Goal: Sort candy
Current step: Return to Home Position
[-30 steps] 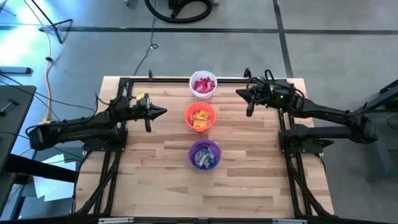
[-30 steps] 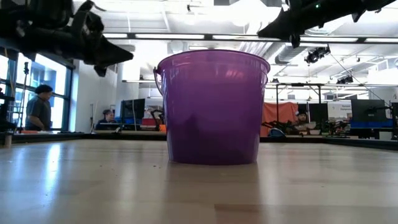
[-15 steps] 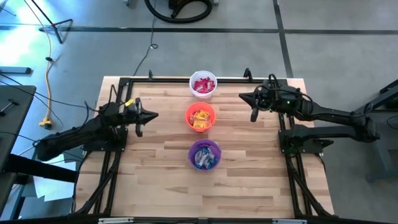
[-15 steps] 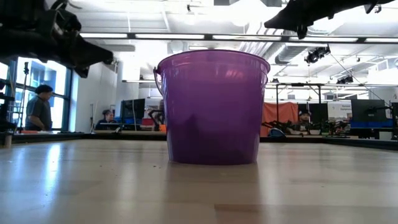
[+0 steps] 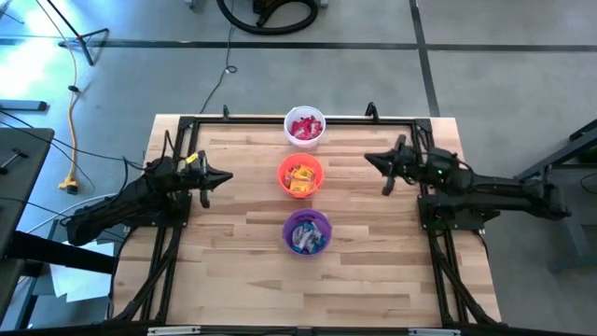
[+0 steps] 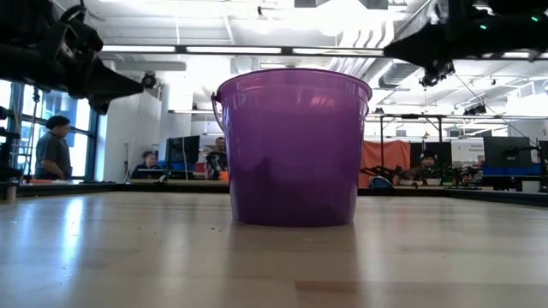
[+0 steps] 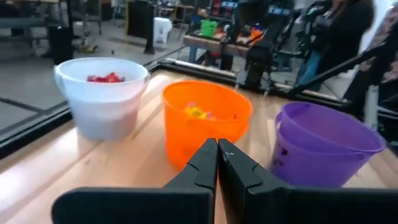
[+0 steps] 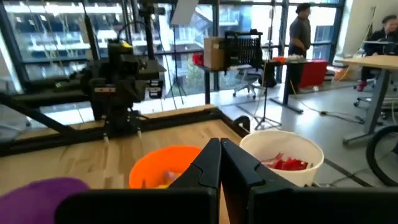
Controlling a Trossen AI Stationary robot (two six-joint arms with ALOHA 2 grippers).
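Three cups stood on the bench (image 5: 373,252): white cup (image 5: 287,126), 12 o'clock, red candy (image 5: 305,129); orange cup (image 5: 280,175), centre, yellow candy (image 5: 299,178); purple cup (image 5: 285,231), 6 o'clock, blue-white candy (image 5: 306,236). Closed, empty: left gripper (image 5: 227,177) at 9 o'clock, right gripper (image 5: 369,159) at 3 o'clock.

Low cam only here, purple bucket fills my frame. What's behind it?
Observer: An orange bucket, then a white bucket, in one row with the purple bucket down the middle of the table.
Operator: Contents?
Observer: The white one holds red candy, the orange one yellow candy, the purple one blue-white candy.
Operator: Hands holding anything?
Observer: No. The left hand and the right hand are both shut with nothing between the fingers, one on each side of the orange bucket, apart from it.
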